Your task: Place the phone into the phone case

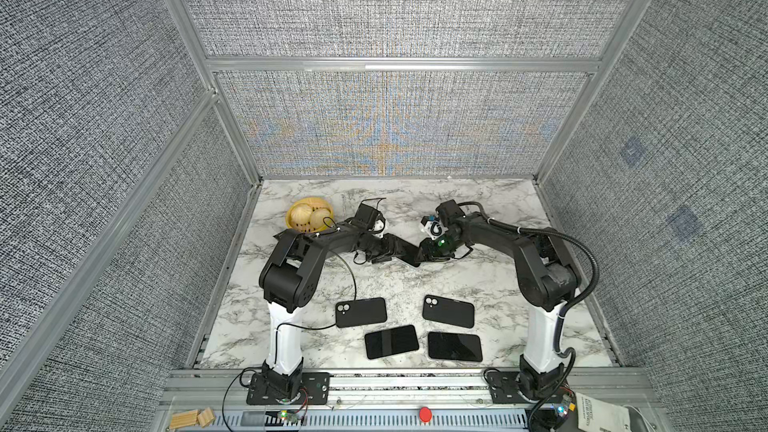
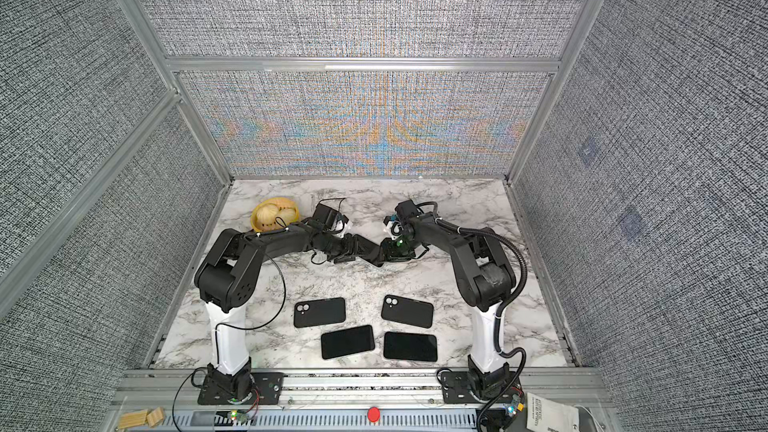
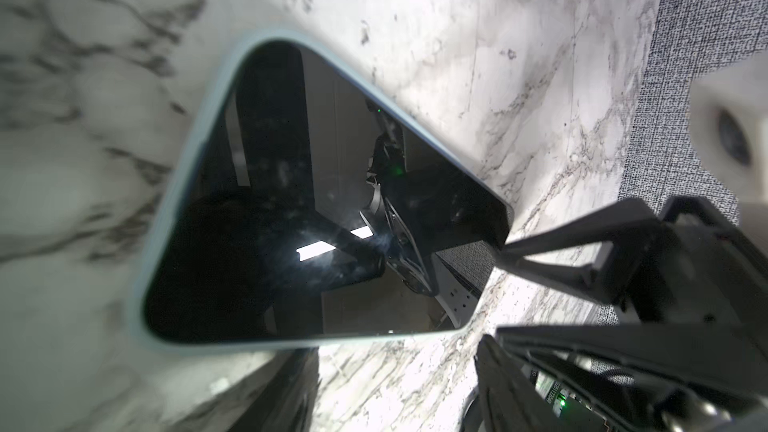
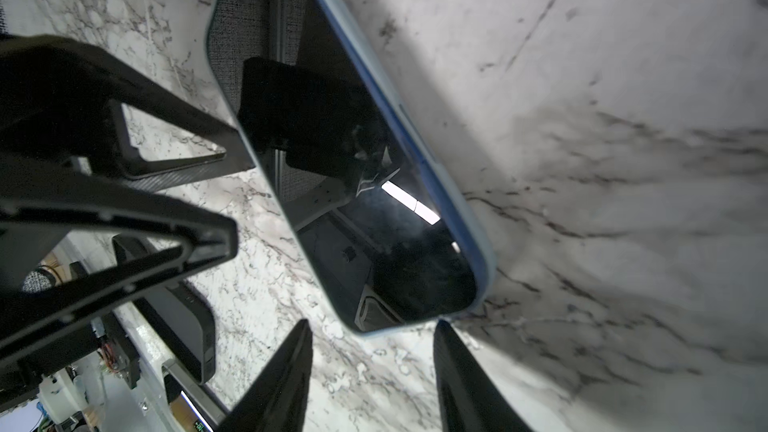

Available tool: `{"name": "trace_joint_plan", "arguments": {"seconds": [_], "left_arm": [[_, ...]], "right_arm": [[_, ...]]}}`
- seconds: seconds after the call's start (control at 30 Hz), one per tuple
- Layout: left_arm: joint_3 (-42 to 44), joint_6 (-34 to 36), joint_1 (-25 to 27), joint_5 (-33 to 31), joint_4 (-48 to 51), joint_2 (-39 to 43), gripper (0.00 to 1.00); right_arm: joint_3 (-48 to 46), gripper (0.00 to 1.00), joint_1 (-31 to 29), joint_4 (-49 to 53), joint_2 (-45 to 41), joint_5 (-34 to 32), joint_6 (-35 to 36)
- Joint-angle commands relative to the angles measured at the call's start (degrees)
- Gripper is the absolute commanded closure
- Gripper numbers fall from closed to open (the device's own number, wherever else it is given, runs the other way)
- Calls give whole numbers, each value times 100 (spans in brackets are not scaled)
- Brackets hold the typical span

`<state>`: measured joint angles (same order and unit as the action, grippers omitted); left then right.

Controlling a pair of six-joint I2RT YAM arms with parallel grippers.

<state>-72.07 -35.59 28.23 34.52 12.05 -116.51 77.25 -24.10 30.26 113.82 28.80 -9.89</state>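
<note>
A phone [image 1: 409,257] [image 2: 376,258] with a dark screen and a pale blue rim sits tilted at mid-table between both grippers, screen toward the wrist cameras [image 3: 316,201] [image 4: 353,184]. My left gripper [image 1: 397,247] [image 3: 390,347] is open at its long edge. One finger [image 3: 286,388] lies under that edge and the other stands beside the corner. My right gripper [image 1: 424,253] [image 4: 372,324] is open at the phone's short end, with one fingertip [image 4: 446,338] touching the rim. Two black phone cases [image 1: 360,312] [image 1: 449,311] lie flat, backs up, near the table's front.
Two more dark phones [image 1: 391,341] [image 1: 454,346] lie in front of the cases. A yellow bowl [image 1: 291,218] holding round pale items stands at the back left, close to the left arm. Grey fabric walls enclose the marble table [image 1: 478,284] on three sides.
</note>
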Motion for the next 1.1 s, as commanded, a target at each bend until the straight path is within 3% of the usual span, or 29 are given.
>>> {"name": "trace_joint_plan", "arguments": {"seconds": [0.0, 0.23, 0.5, 0.77, 1.07], "left_arm": [[45, 54, -45, -292, 67, -72, 38], [-17, -42, -103, -296, -67, -241, 37], [-39, -45, -182, -572, 69, -241, 35], [-57, -13, -195, -627, 73, -202, 34], [286, -156, -195, -439, -346, -91, 34]], "right_arm": [[15, 50, 31, -54, -175, -151, 25], [554, 44, 173, -3, 50, -435, 109], [1317, 43, 186, 202, 873, -275, 159], [1004, 49, 83, 146, 865, 73, 66], [179, 61, -27, -180, 293, 174, -221]]}}
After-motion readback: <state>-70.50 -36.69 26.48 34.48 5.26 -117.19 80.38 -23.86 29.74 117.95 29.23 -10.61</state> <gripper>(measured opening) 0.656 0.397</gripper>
